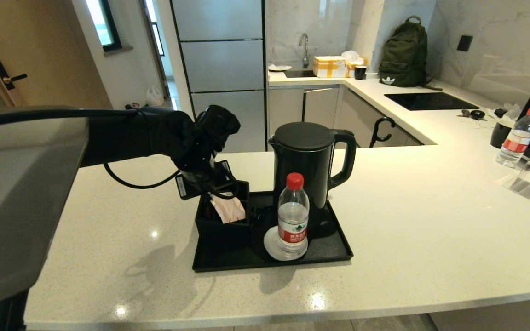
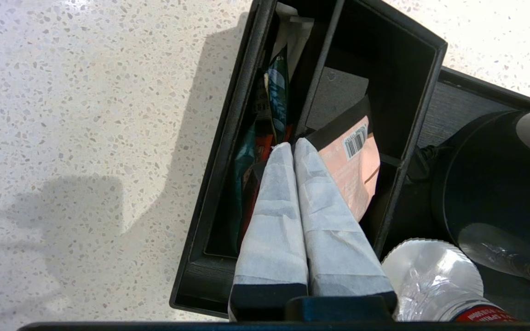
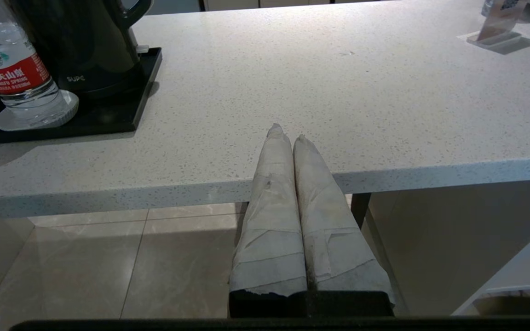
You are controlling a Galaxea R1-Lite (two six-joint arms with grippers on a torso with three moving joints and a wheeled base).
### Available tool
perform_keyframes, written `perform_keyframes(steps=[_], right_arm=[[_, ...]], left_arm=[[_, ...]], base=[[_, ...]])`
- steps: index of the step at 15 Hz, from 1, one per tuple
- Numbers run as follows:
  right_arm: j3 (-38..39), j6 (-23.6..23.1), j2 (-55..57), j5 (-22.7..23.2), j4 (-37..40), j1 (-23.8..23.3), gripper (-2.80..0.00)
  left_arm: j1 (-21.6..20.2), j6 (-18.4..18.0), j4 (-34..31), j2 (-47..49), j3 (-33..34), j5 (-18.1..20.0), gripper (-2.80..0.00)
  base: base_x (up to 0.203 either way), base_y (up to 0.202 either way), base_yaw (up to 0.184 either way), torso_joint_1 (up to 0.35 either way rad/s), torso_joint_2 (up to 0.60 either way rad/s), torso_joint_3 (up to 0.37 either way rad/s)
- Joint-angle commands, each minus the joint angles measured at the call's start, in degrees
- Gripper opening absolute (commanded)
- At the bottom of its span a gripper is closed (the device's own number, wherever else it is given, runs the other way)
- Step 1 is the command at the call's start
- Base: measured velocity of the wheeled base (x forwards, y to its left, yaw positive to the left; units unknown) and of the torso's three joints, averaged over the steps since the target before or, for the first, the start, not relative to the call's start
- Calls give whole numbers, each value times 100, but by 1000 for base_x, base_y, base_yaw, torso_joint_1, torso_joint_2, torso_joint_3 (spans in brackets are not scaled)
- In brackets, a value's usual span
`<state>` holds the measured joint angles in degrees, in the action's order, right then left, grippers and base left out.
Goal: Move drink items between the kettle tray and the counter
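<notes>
- The left gripper point(image 2: 292, 147) hung over the black compartmented box point(image 1: 221, 225) at the kettle tray's left end, its two taped fingers point(image 2: 274, 216) pressed flat together with nothing visibly pinched between them.
- Their tips sat at the top edge of the pale pink sachet point(image 2: 354, 172), which leaned inside the box with its black end and barcode uppermost; whether they actually touched it could not be told.
- Other packets stood packed in the narrow compartment point(image 2: 265, 115) alongside.
- On the kettle tray point(image 1: 334, 250), the tall black kettle point(image 1: 308, 161) stood upright to the box's right, handle turned away from the arm.
- A clear water bottle point(image 1: 292, 216) with a red cap stood on a round white coaster at the tray's front, just before the kettle.
- The tray lay on the speckled counter point(image 1: 430, 220).
- The right gripper point(image 3: 292, 138) was parked beyond the counter's edge, fingers closed and empty.
</notes>
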<state>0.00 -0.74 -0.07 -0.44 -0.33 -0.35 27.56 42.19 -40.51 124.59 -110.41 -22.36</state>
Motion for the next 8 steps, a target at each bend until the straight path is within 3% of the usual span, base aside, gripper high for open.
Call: perform_keyframes(steps=[1, 4, 8], right_arm=[[0, -5, 7, 0, -2, -9, -280], [0, -5, 7, 0, -2, -9, -280], [0, -5, 7, 0, -2, 0, -280]], left_arm=[[30, -164, 10, -234, -3, -55, -280], [-20, -479, 36, -698, 1, -93, -280], [-154, -510, -106, -928, 11, -84, -280]], base=[[0, 0, 0, 0, 0, 0], [0, 0, 0, 0, 0, 0], [0, 0, 0, 0, 0, 0]])
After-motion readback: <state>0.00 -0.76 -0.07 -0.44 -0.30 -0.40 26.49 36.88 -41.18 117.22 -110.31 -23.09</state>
